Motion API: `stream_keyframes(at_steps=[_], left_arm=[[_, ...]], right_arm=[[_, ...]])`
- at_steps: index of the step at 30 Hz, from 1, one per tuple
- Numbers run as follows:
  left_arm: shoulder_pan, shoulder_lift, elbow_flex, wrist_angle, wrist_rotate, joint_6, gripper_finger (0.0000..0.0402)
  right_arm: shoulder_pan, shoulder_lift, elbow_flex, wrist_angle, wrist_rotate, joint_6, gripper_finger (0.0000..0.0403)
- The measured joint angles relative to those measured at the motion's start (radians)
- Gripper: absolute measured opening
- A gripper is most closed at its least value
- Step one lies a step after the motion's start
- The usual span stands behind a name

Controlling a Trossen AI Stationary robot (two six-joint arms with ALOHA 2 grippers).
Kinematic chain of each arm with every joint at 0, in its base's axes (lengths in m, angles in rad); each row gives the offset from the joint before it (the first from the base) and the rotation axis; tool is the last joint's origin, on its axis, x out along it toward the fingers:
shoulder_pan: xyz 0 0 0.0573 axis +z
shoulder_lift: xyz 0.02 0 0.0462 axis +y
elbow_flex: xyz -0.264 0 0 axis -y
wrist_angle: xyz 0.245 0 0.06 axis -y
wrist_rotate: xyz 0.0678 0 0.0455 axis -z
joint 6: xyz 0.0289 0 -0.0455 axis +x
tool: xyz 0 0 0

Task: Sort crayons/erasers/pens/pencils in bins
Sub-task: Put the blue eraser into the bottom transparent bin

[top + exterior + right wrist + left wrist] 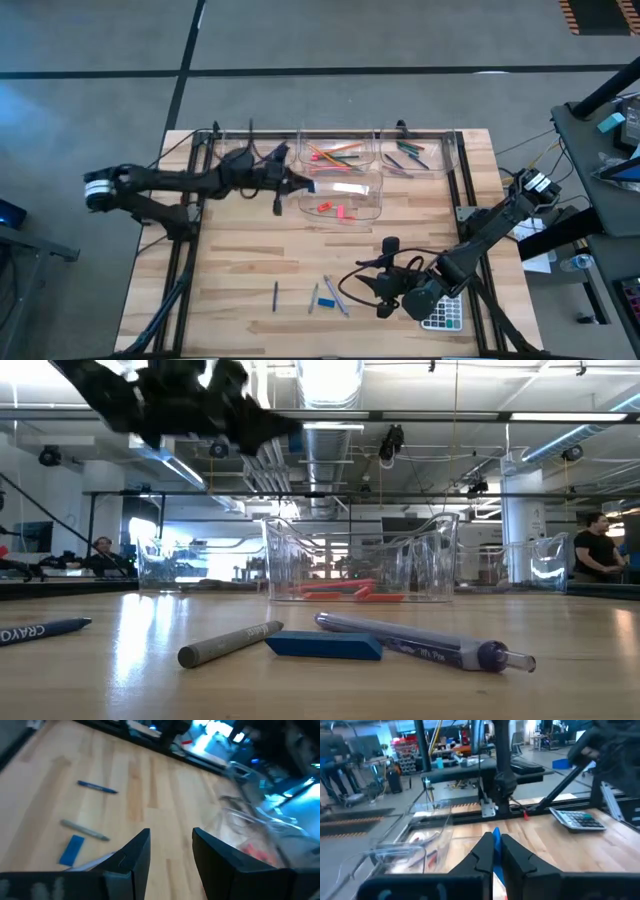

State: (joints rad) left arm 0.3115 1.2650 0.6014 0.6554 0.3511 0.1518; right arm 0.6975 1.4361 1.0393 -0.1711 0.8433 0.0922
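Right up close on the table, we are seeing a grey crayon (232, 643), a flat blue eraser (324, 646) touching its tip, and a purple pen (420, 640) lying just beside them. A dark blue crayon (42, 630) is lying off to one side, apart from the others.

We are holding our left gripper (494, 846) in the air over the back of the table. Its fingers are squeezing tight on a small blue eraser (496, 840). It is hanging near the end of the front bin (340, 196), the one with the red erasers (334, 209) lying in it.

Our right gripper (171, 849) is hanging over the front of the table, beside the grey calculator (443, 315). Its fingers are standing part way open with nothing between them. The loose things are lying just ahead of it on the wood.

Behind the front bin, two more clear bins are standing along the back edge. The middle one (338, 148) is holding the orange, red and green pencils (333, 153). The one next to it (417, 152) is holding some dark and green sticks (411, 154). Another clear bin (167, 567) is standing on the other side.
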Motion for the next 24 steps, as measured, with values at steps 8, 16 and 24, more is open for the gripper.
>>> stream_keyframes(at_steps=[8, 16, 24], left_arm=[[0.014, 0.232, 0.079, 0.006, 0.018, -0.016, 0.0], [-0.004, 0.304, 0.217, -0.34, -0.138, 0.036, 0.0011], [-0.029, 0.301, 0.281, -0.513, -0.209, 0.143, 0.0004]], right_arm=[[-0.004, -0.003, 0.017, -0.003, 0.075, 0.012, 0.0137], [-0.005, -0.008, 0.074, -0.005, 0.071, 0.099, 0.0137], [-0.005, -0.009, 0.139, -0.01, 0.04, 0.135, 0.0137]])
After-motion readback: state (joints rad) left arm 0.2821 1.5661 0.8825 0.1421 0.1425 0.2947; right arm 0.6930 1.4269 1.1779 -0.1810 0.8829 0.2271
